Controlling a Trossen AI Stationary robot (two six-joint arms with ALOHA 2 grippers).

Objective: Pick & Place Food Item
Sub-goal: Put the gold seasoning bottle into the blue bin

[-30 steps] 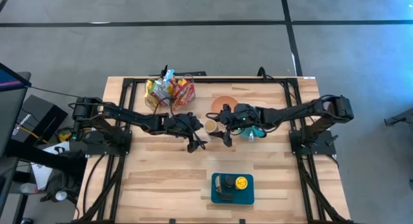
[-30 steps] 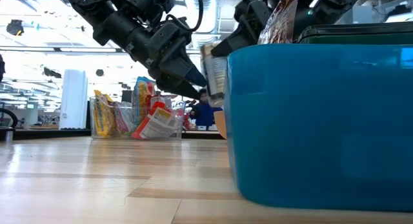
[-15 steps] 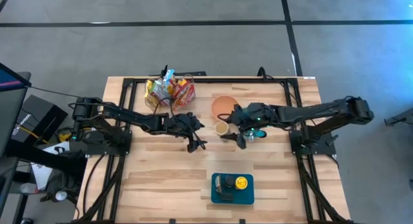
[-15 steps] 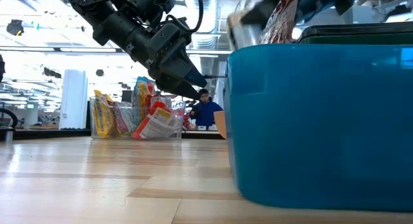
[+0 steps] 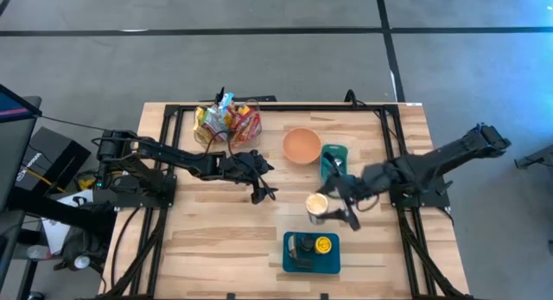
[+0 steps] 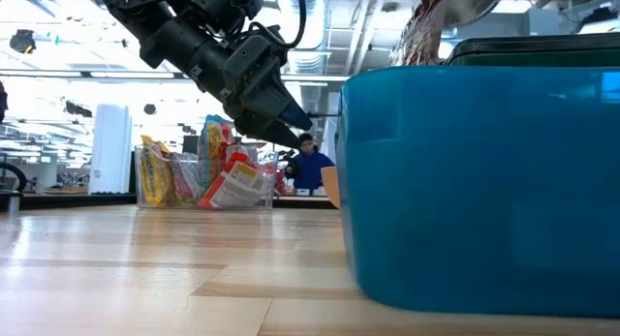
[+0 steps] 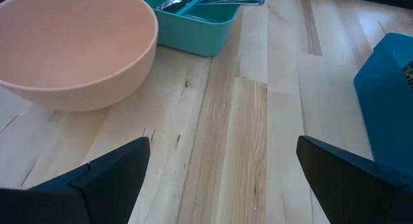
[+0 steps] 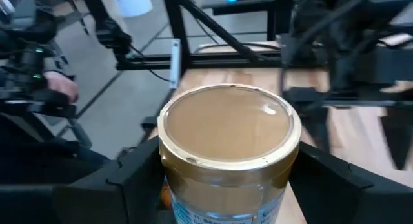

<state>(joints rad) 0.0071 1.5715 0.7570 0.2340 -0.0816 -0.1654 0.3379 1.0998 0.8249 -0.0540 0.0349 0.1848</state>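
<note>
My right gripper (image 5: 330,209) is shut on a jar (image 5: 316,206) with a tan lid and gold rim, just beyond the blue bin (image 5: 311,253). In the right wrist view the jar (image 8: 229,137) stands between my two fingers. My left gripper (image 5: 264,186) is open and empty over the middle of the table, left of the jar; it also shows in the low view (image 6: 283,121). The peach bowl (image 5: 301,145) and the teal tray of cutlery (image 5: 333,159) rest on the table behind the jar. My right gripper pinches the jar's side wall just under the gold rim (image 8: 169,161) between its two fingers, one finger (image 8: 135,172) on each side. The fingers come from the table's right side. The jar stays upright, lid up.
A clear basket of snack packets (image 5: 227,123) stands at the far left of the table's middle. The blue bin holds a yellow item (image 5: 324,245) and a dark one, and fills the right of the low view (image 6: 484,181). A person (image 6: 310,167) shows far behind the table.
My right gripper has carried the jar from beside the peach bowl toward the table's near edge and a little to the right, up to the blue bin. The jar has stayed upright. The teal tray now shows mostly uncovered.
</note>
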